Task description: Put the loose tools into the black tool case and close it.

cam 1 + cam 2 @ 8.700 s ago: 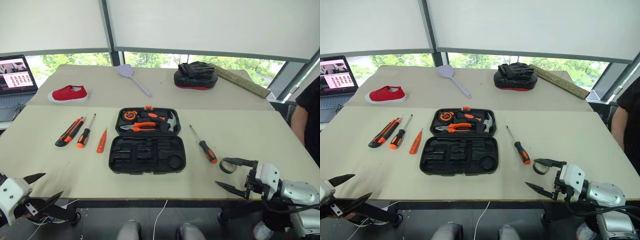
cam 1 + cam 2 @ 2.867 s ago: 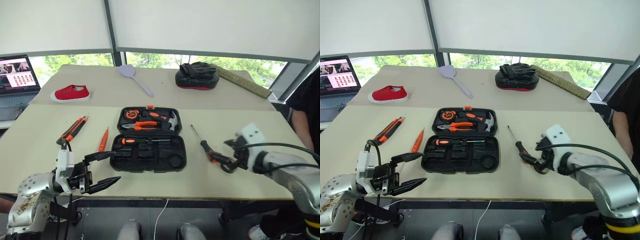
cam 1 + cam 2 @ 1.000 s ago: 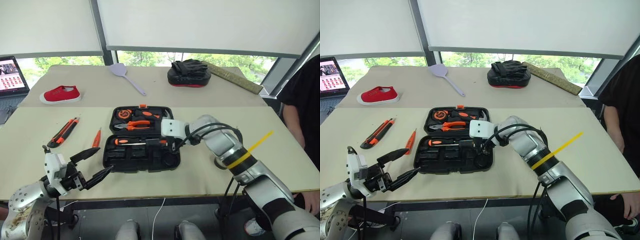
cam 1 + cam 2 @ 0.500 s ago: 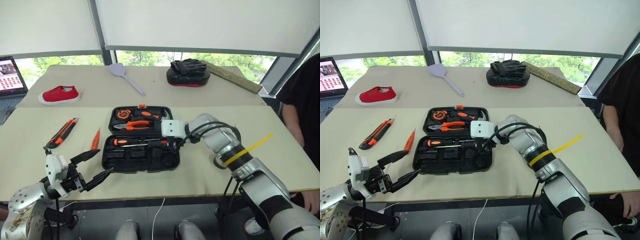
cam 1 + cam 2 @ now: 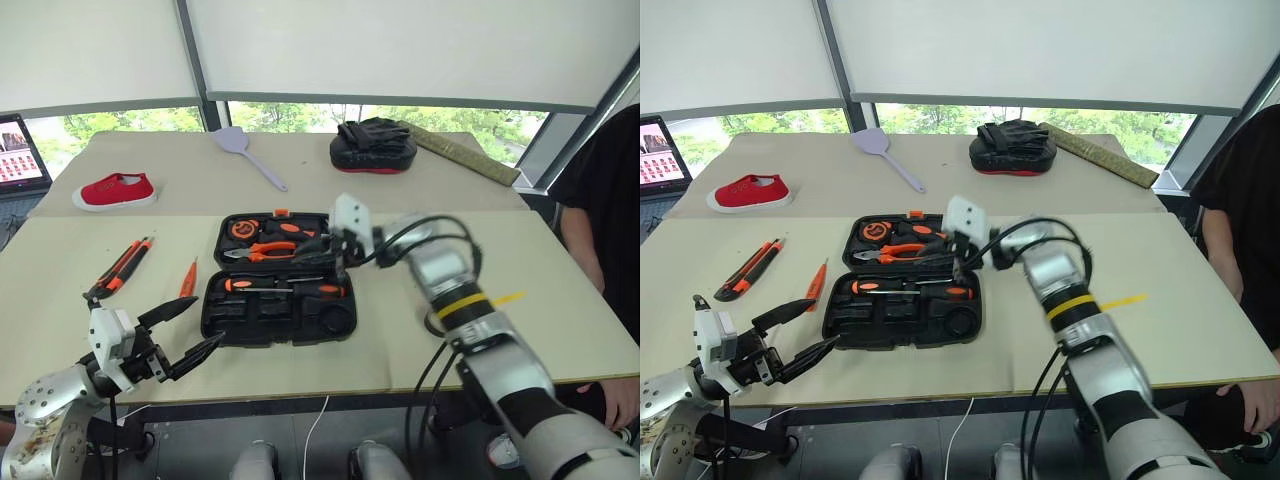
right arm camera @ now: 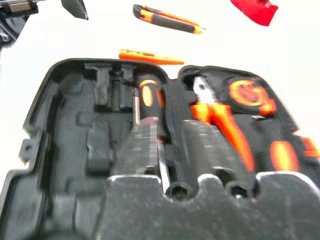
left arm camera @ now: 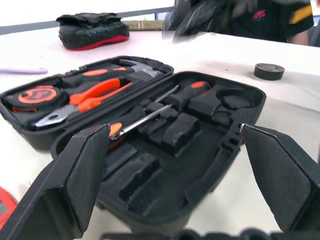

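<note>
My right pincer [image 5: 338, 262] hovers closed, empty, over the open tool case [image 5: 280, 305]; my left pincer [image 5: 190, 330] gapes beside it.

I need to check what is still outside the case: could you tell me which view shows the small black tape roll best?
The left wrist view: the small black tape roll lies clear on the table beyond the open black plastic tool case. In both eye views the right arm covers that spot.
</note>
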You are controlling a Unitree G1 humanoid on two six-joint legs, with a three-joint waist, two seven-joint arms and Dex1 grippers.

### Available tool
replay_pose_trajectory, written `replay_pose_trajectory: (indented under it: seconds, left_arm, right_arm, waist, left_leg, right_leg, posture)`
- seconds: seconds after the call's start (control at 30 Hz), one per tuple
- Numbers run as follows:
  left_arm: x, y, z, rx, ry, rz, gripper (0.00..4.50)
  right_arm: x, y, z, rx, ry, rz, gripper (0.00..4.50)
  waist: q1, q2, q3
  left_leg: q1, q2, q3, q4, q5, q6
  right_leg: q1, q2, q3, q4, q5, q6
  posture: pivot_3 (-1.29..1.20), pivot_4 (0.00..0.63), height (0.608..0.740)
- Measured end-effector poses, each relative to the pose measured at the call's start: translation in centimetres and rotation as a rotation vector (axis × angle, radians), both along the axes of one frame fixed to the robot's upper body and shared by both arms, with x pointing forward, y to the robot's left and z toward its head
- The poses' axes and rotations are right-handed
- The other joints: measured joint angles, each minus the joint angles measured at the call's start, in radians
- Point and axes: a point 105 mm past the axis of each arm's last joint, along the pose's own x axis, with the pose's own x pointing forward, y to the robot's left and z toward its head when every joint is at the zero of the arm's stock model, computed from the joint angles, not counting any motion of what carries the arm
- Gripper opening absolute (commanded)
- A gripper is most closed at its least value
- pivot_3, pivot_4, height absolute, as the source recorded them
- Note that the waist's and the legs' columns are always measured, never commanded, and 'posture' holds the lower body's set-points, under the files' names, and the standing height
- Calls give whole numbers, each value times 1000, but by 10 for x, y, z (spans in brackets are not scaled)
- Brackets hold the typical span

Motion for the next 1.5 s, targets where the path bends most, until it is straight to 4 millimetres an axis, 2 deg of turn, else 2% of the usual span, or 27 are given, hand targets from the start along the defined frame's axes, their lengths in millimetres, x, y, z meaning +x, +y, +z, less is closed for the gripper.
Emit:
replay_pose_trajectory:
  seconds: [0.07, 0.1, 0.23, 0.53, 0.63, 0.73, 0.8, 0.83, 0.87, 0.9, 0.93, 0.97, 1.03, 1.1, 1.13, 1.17, 1.2, 1.23, 1.3, 1.4, 1.5]
  left_arm:
    - [-1, 1, -2, 1, 8, 3, 4500]
    - [-1, 2, -3, 0, 13, 5, 4500]
    - [-3, 4, -8, 1, 34, 14, 4500]
    - [-7, 12, -10, 25, 54, 43, 4500]
    - [-9, 16, -9, 18, 56, 72, 4500]
    - [-13, 28, -5, -18, 68, 144, 4500]
    - [-16, 44, -3, -31, 70, 230, 4500]
    - [-19, 56, -1, -39, 70, 292, 4500]
    - [-21, 63, 0, -42, 69, 328, 4500]
    - [-27, 75, 0, -53, 81, 394, 4500]
    - [-32, 84, 0, -53, 90, 439, 4500]
    - [-39, 100, -5, -55, 135, 530, 4500]
    - [-58, 129, -21, -40, 276, 697, 4500]
    - [-74, 144, -31, -39, 365, 799, 4500]
    - [-84, 149, -33, -45, 396, 832, 4500]
    - [-91, 152, -35, -52, 415, 854, 4500]
    - [-93, 153, -34, -68, 428, 861, 4500]
    - [-93, 151, -30, -80, 430, 857, 4500]
    - [-87, 143, -23, -101, 419, 835, 4500]
    - [-64, 125, -5, -119, 414, 768, 4500]
    - [-35, 108, 11, -95, 428, 740, 4500]
  right_arm:
    - [-2, 1, -20, -45, 16, 4, 31]
    - [-2, 2, -24, -56, 13, 8, 31]
    - [-2, 9, -29, -67, -34, 15, 31]
    - [5, 15, -33, -94, 46, -34, 31]
    - [3, 15, -30, -53, 61, -28, 31]
    - [-5, 10, -19, 34, 64, 10, 744]
    - [-10, -1, 1, 114, 27, 33, 1321]
    - [-13, -10, 16, 173, -10, 34, 1844]
    - [-14, -14, 25, 209, -31, 30, 2031]
    - [-20, -24, 39, 288, -73, 27, 2546]
    - [-24, -30, 44, 334, -100, 26, 2773]
    - [-33, -43, 48, 398, -132, 30, 2773]
    - [-46, -67, 44, 465, -156, 29, 2773]
    - [-56, -91, 34, 468, -149, 1, 2773]
    - [-63, -106, 24, 438, -131, -23, 3004]
    - [-68, -118, 18, 413, -120, -41, 3248]
    - [-72, -126, 13, 384, -113, -53, 3483]
    - [-75, -132, 8, 353, -104, -66, 3838]
    - [-76, -132, 10, 353, -109, -71, 4447]
    - [-74, -129, 22, 351, -119, -64, 4447]
    - [-69, -124, 44, 338, -177, -44, 4447]
  waist:
    - [4, 0, 0]
    - [4, 0, 0]
    - [-1, 0, 0]
    - [-15, 1, -1]
    - [-15, 1, -1]
    - [-16, 1, 0]
    - [-16, 1, 0]
    - [-15, 1, 0]
    - [-15, 1, 0]
    - [-15, 0, -1]
    - [-15, 0, -1]
    - [-15, 0, -1]
    - [-15, -1, -1]
    - [-13, -1, 0]
    - [-8, -1, 0]
    - [-5, -1, 0]
    - [-2, -1, 0]
    - [0, -1, 0]
    - [3, -1, 1]
    - [5, -1, 1]
    - [10, 0, 2]
  left_leg:
    - [-1, -1, 0, 0, 0, 0]
    - [-1, -1, 1, 0, 0, 0]
    - [1, 0, 1, 0, 0, 0]
    - [9, 2, 1, -1, -2, -7]
    - [7, 2, 1, -1, -2, -8]
    - [3, 2, 2, -1, 1, -3]
    - [2, 2, 1, -1, 0, -4]
    - [2, 2, 1, -2, -1, -5]
    - [2, 2, 1, -2, -2, -6]
    - [2, 2, 1, -3, -2, -6]
    - [2, 2, 1, -3, -3, -6]
    - [3, 1, 2, -3, -3, -6]
    - [3, 1, 2, -4, -3, -6]
    - [3, 1, 2, -4, -3, -6]
    - [4, 0, 2, -4, -4, -7]
    - [4, 1, 3, -4, -4, -7]
    - [5, 1, 3, -4, -9, -15]
    - [7, 1, 3, -4, -9, -16]
    - [11, 2, 3, -4, -10, -17]
    - [14, 2, 2, -4, -10, -18]
    - [14, 1, 2, -4, -10, -18]
  right_leg:
    - [0, -1, 0, 0, 0, 1]
    - [0, -1, 0, 0, 0, 1]
    - [0, 0, 0, 1, 0, 0]
    - [4, 0, 0, 2, 1, -2]
    - [3, -1, 0, 2, 1, -2]
    - [0, -1, 0, 1, 1, -2]
    - [0, -1, 0, 1, 1, -1]
    - [0, -1, 0, 1, 0, -1]
    - [0, -1, 0, 0, 0, 0]
    - [0, -1, 0, 0, -1, 0]
    - [0, -1, 0, -1, -1, 0]
    - [1, -1, 0, -1, -2, 0]
    - [1, -1, 0, -1, -2, 1]
    - [1, -2, 0, -2, -3, 1]
    - [1, -3, 0, -3, -3, 1]
    - [2, -3, 0, -4, -4, -1]
    - [1, -3, 0, -4, -7, -5]
    - [1, -3, 0, -4, -8, -4]
    - [1, -2, 0, -3, -8, -2]
    - [1, -2, 0, -2, -6, -4]
    - [2, -3, 0, -2, -5, -2]
  posture:
    - [0, 150, 740]
    - [0, 150, 740]
    - [0, 150, 740]
    - [0, 150, 740]
    - [0, 150, 740]
    - [0, 150, 740]
    - [0, 150, 740]
    - [0, 150, 740]
    - [0, 150, 740]
    - [0, 150, 740]
    - [0, 150, 740]
    - [0, 150, 740]
    - [0, 150, 740]
    - [0, 150, 740]
    - [0, 150, 740]
    - [0, 150, 740]
    - [0, 150, 740]
    - [0, 150, 740]
    - [0, 150, 740]
    - [0, 150, 740]
    - [0, 150, 740]
